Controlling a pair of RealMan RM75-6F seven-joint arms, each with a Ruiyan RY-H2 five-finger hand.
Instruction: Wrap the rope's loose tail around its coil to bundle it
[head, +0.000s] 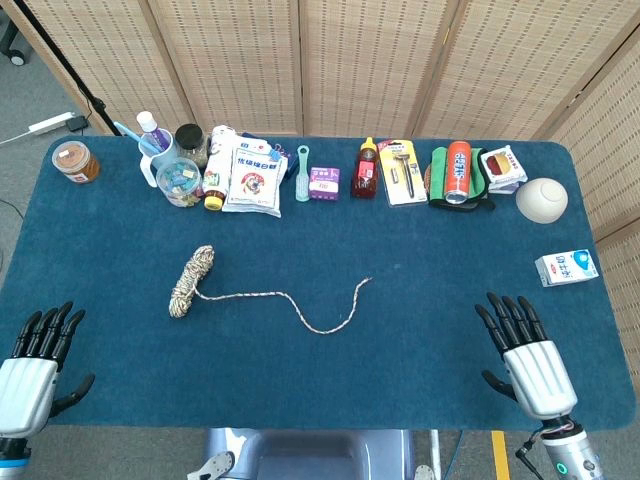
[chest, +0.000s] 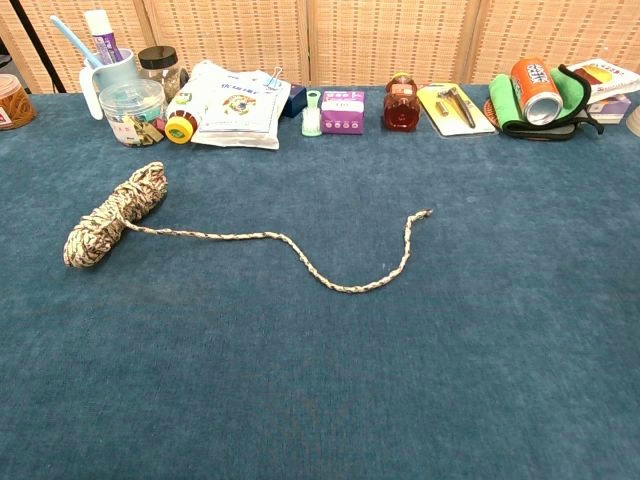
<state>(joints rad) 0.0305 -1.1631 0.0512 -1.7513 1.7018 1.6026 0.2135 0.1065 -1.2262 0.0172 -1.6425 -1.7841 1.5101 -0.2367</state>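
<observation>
Both hands hold nothing, fingers spread: the left hand (head: 28, 378) well below-left of the coil (head: 191, 281), the right hand (head: 525, 365) far to its right at the table's (head: 420, 360) near edge. The tail (head: 300, 304) snakes rightward from the coil's middle. Best, I judge: pin the coil with the left, pinch the tail near its tip with the right.

Screened test room (cloth-covered table (head: 420, 250), wicker partitions (head: 360, 60))
</observation>
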